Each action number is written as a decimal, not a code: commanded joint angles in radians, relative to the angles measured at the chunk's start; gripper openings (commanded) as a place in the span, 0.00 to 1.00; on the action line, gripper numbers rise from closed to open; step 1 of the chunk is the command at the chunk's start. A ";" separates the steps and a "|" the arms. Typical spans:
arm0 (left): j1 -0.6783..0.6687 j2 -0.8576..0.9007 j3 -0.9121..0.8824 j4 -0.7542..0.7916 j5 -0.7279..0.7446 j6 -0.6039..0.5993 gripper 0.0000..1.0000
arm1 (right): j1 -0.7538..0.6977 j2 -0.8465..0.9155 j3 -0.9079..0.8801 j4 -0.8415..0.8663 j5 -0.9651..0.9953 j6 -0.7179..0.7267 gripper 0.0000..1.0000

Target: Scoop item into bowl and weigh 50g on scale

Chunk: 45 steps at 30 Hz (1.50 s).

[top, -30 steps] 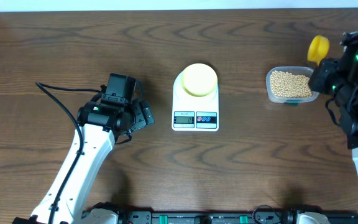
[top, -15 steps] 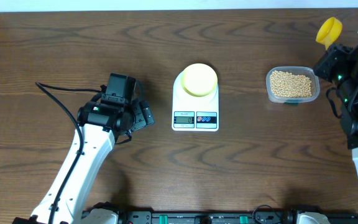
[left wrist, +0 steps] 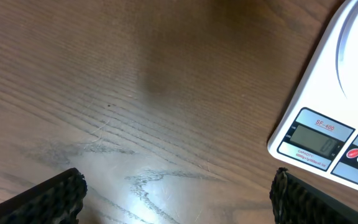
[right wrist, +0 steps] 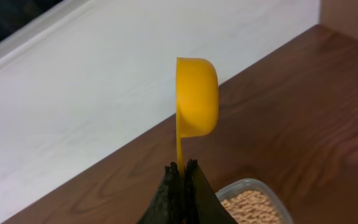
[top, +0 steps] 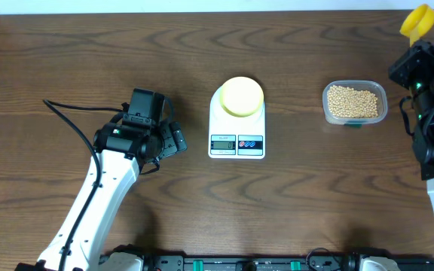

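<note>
A pale-yellow bowl (top: 242, 96) sits on the white scale (top: 237, 143) at mid-table. The scale's display and front corner (left wrist: 328, 134) show at the right of the left wrist view. Beige beans (top: 353, 102) fill a clear tub (top: 381, 89) to the right; its corner with beans (right wrist: 253, 205) shows under the right wrist. My right gripper (right wrist: 182, 168) is shut on the handle of a yellow scoop (right wrist: 197, 96), held up above the table's far right corner (top: 417, 20), beyond the tub. My left gripper (left wrist: 176, 196) hangs open over bare wood left of the scale (top: 173, 139).
The table's back edge (top: 202, 12) meets a white wall. A black cable (top: 66, 107) trails left from the left arm. Bare wood lies between the scale and the tub.
My right gripper has carried the yellow scoop up and to the right, away from the tub's right edge toward the far right corner. The left arm has not moved.
</note>
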 commanded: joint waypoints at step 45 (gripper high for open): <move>0.005 0.002 0.007 0.029 0.060 0.006 0.97 | -0.004 0.007 0.024 -0.042 -0.320 -0.240 0.01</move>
